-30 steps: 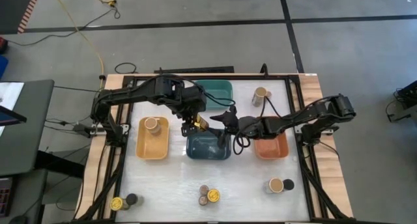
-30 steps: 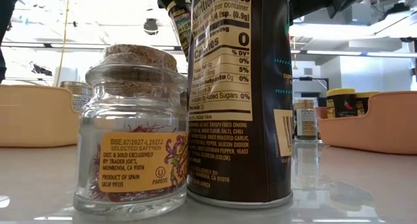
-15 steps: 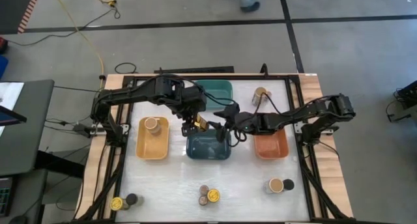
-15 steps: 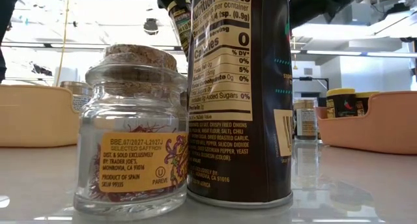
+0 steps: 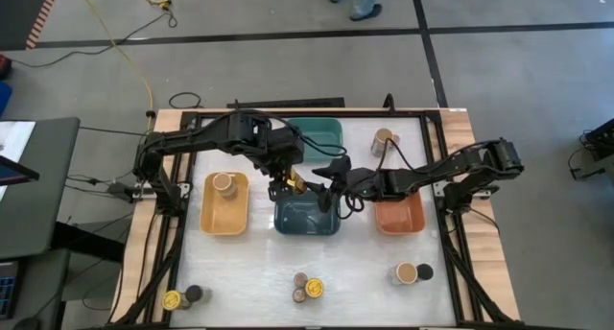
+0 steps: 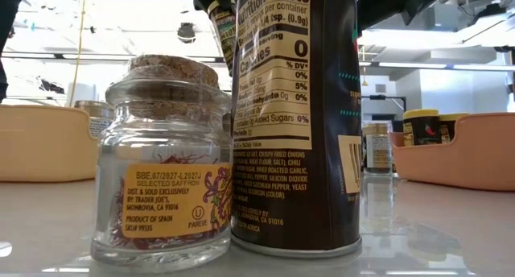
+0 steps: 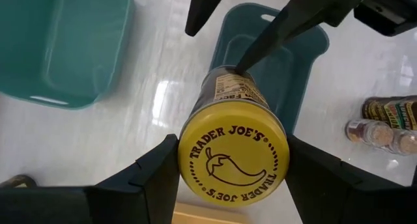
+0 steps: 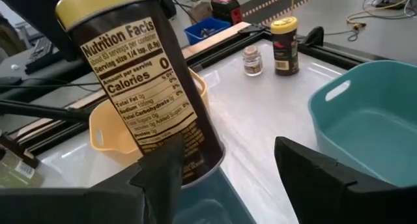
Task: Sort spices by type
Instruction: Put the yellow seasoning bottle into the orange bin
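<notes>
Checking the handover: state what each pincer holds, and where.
Left pincer grips the yellow-lidded jar by its lid end; right pincer is open beside its base, not gripping.

Left arm (image 5: 206,133) stretched from the frame's left edge toward centre, left gripper (image 5: 293,182) with jaws clamped. Right arm (image 5: 460,167) reaching in from the right, right gripper (image 5: 328,184) jaws parted, just beside the left's.

The high view looks straight down on the whole table (image 5: 365,263). The low view sits at tabletop level, almost touching 2 jars, facing across into the room. Each wrist view looks along its own fingers, and both share 1 yellow-lidded jar (image 7: 233,151) up close.
</notes>
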`<state>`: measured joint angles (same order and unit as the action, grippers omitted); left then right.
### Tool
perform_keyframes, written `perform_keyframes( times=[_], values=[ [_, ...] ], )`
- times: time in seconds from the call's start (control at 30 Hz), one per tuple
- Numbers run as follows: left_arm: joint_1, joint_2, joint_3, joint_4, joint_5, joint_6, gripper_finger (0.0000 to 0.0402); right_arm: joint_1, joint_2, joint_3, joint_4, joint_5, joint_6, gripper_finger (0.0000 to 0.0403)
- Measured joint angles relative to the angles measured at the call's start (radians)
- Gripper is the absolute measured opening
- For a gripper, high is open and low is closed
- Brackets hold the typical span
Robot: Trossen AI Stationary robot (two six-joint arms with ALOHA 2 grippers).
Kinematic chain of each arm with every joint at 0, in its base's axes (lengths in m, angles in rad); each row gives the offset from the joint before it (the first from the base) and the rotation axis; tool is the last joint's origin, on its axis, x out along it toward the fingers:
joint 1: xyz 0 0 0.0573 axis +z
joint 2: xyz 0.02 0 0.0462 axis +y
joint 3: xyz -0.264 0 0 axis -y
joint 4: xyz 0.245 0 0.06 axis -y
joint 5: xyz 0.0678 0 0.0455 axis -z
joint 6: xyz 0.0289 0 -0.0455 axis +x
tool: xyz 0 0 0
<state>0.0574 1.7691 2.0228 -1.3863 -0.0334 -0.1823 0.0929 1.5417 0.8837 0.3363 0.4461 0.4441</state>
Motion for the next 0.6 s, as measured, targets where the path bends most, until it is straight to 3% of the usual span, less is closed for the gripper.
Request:
perform_keyframes(
  times=[0.33,0.6],
  values=[
    [0.000,0.000,0.000,0.003,0.002,-0.039,0.0233,-0.011,-0.017,0.000,-0.052,-0.006,-0.058,0.0266],
    [0.000,0.000,0.000,0.013,0.002,-0.062,0.0233,-0.024,-0.108,0.000,-0.222,-0.038,-0.060,0.0266]
  ],
)
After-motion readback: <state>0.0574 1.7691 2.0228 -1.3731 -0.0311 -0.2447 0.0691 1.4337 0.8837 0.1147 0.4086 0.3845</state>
